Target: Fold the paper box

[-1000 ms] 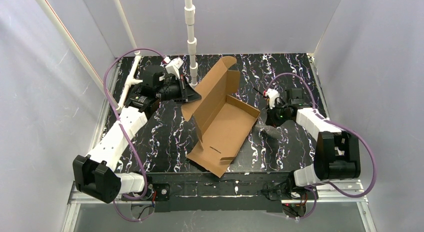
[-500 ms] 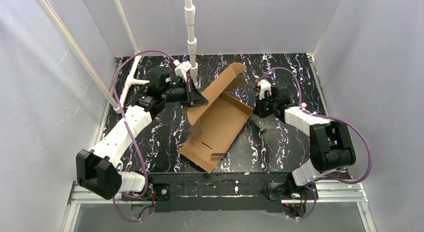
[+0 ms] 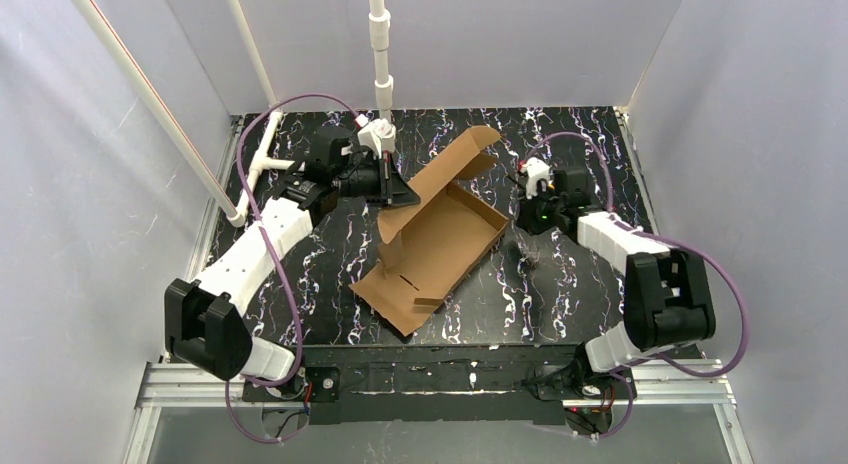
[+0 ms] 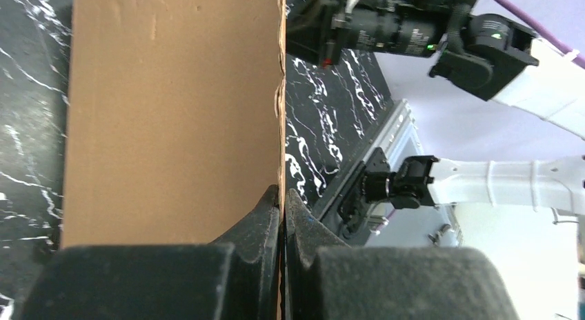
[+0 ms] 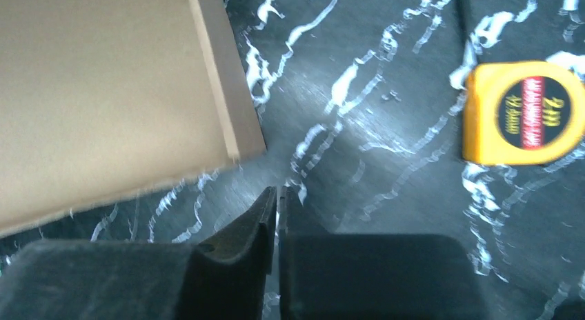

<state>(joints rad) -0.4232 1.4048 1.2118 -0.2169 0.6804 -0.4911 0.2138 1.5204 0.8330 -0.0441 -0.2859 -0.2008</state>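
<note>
The paper box [image 3: 437, 242] is a brown cardboard blank lying slantwise mid-table, with its side walls raised and its lid flap [image 3: 462, 156] pointing to the far right. My left gripper [image 3: 405, 197] is shut on the top edge of the box's far-left wall; the left wrist view shows the cardboard edge [image 4: 279, 99] pinched between the fingertips [image 4: 283, 193]. My right gripper [image 3: 524, 222] is shut and empty, low over the table just right of the box. In the right wrist view its tips [image 5: 278, 193] hang near a box corner [image 5: 238, 137].
A yellow tape measure [image 5: 524, 113] lies on the black marbled table [image 3: 330, 274] to the right of my right gripper. White pipe posts stand at the back centre [image 3: 382, 79] and back left [image 3: 262, 162]. White walls enclose the table.
My left gripper has moved right with the box wall in it. The box has turned, its near end swinging left. My right gripper has moved toward the back and slightly left.
</note>
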